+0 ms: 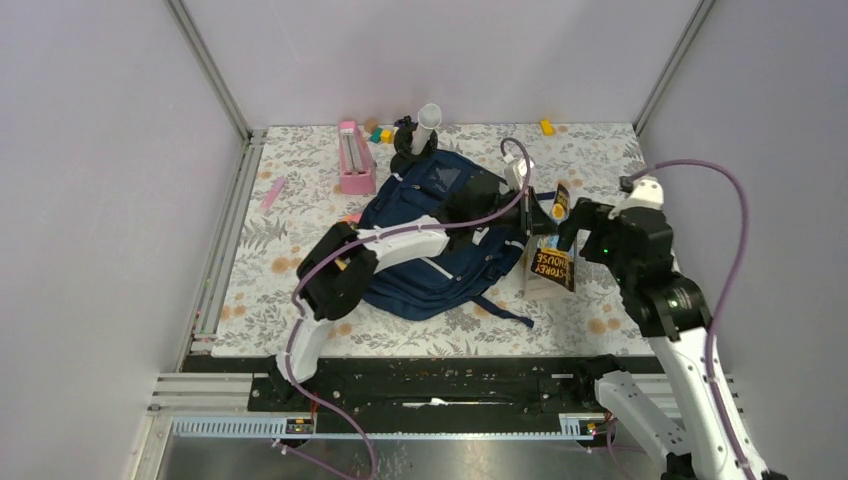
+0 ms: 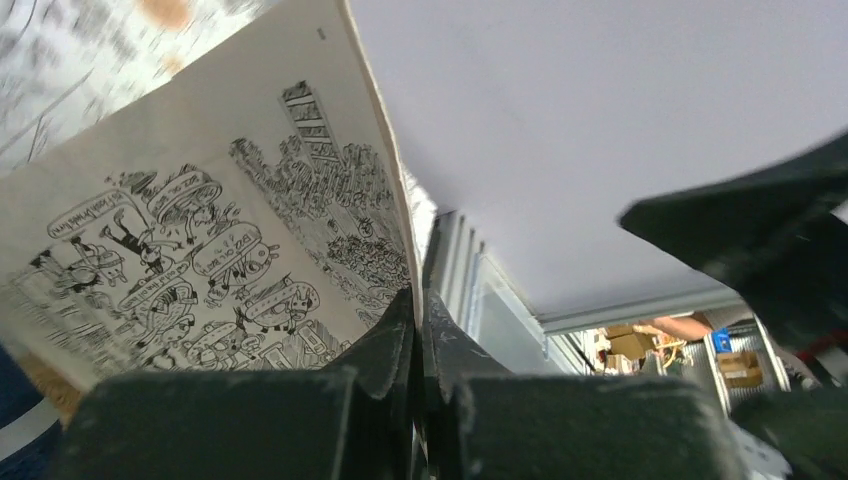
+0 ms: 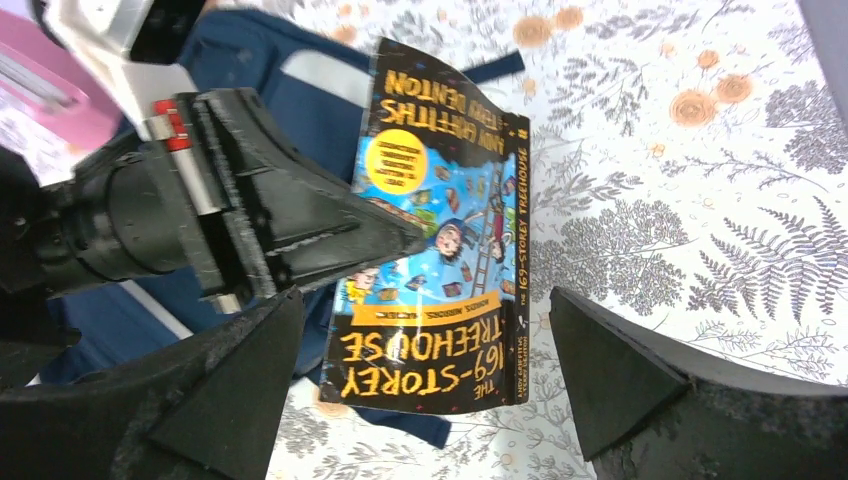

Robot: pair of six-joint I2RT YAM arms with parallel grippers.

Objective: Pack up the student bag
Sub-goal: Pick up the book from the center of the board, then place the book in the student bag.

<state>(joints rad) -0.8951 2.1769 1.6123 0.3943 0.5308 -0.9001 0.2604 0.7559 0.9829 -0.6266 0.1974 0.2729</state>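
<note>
The student bag [image 1: 440, 240], navy with light patches, lies in the middle of the floral mat; it also shows in the right wrist view [image 3: 300, 90]. A paperback, "The 169-Storey Treehouse" [image 1: 553, 268], is at the bag's right edge. My left gripper [image 1: 543, 220] reaches over the bag and is shut on the book's front cover edge [image 2: 400, 200], holding it lifted; cartoon inner pages [image 2: 200, 250] show. In the right wrist view the left gripper's fingertips [image 3: 395, 235] pinch the cover [image 3: 440, 250]. My right gripper [image 3: 420, 370] is open and empty, its fingers either side of the book, just above it.
A pink box [image 1: 354, 157], small coloured blocks [image 1: 380, 133], a black object [image 1: 405, 135] and a white cup [image 1: 427, 118] sit behind the bag. A yellow block [image 1: 546, 126] is at the back right, a pink pen [image 1: 272, 192] at the left. A bag strap [image 1: 505, 310] trails forward.
</note>
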